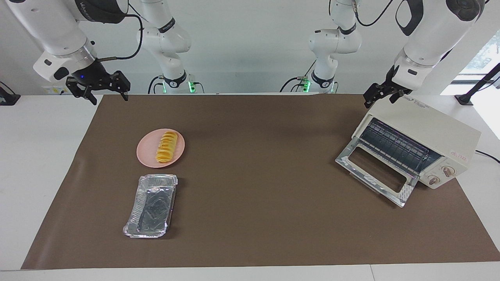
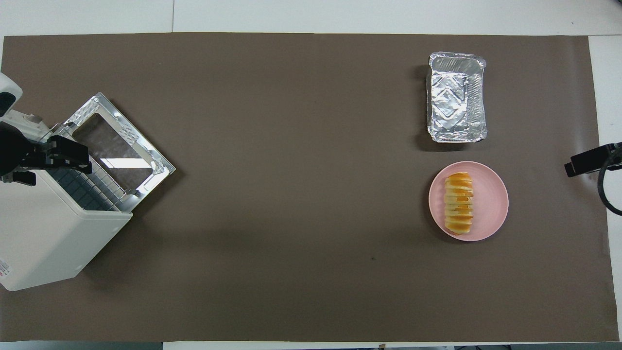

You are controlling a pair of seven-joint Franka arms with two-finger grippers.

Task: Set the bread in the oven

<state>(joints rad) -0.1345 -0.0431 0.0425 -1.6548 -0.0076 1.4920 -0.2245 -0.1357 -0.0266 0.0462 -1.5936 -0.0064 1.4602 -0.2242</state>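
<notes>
Table (image 1: pixel 31 156) is white, under a wide brown mat (image 1: pixel 254 156), with a pale wall at the robots' end. Facing view: the bread (image 1: pixel 165 146) lies on a pink plate (image 1: pixel 145 153); a foil tray (image 1: pixel 150 205) sits farther from the robots. The oven (image 1: pixel 420 142) stands door-down at the left arm's end. The right gripper (image 1: pixel 108 95) hangs wide open over the mat's edge; the left gripper (image 1: pixel 384 98) hangs open over the oven.

Overhead view: bare mat (image 2: pixel 291 170) lies between plate (image 2: pixel 493 204) and oven (image 2: pixel 48 238).

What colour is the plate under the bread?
Pale pink; the plate under the bread shows best in the overhead view.
</notes>
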